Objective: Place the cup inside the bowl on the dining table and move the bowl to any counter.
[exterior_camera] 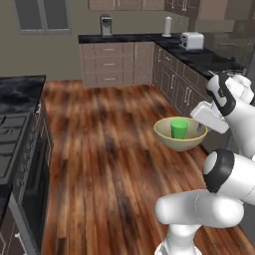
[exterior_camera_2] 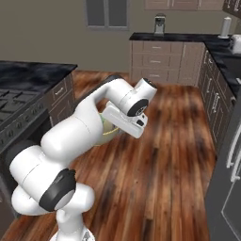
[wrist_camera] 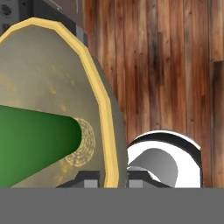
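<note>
The bowl (exterior_camera: pixel 180 134) hangs in the air over the wooden floor (exterior_camera: pixel 109 164), carried by the gripper (wrist_camera: pixel 108 180), with the green cup (exterior_camera: pixel 180 128) standing upright inside it. In the hand view the two dark finger tips sit one on each side of the bowl's yellow rim, one inside the wall and one outside, so the gripper is pinched narrow on that rim. The first half of the task looks done; what remains is setting the bowl down on a counter.

The relation that matters is where the nearest counter lies from the carried bowl. In the left base view the black-topped counter (exterior_camera: pixel 199 56) with its taupe drawers runs along the wall beyond the bowl, to the arm's right and ahead, with a white toaster (exterior_camera: pixel 191 40) standing further along it toward the corner. Another counter, with a cooktop (exterior_camera: pixel 10 139), lies on the opposite side of the bowl, across the floor. So the two counters are about equally far, and the likely move is a swing or drive toward either.

The bowl is held by one edge only, so it could tip and spill the cup if swung sharply; a level, slow carry seems wise.
</note>
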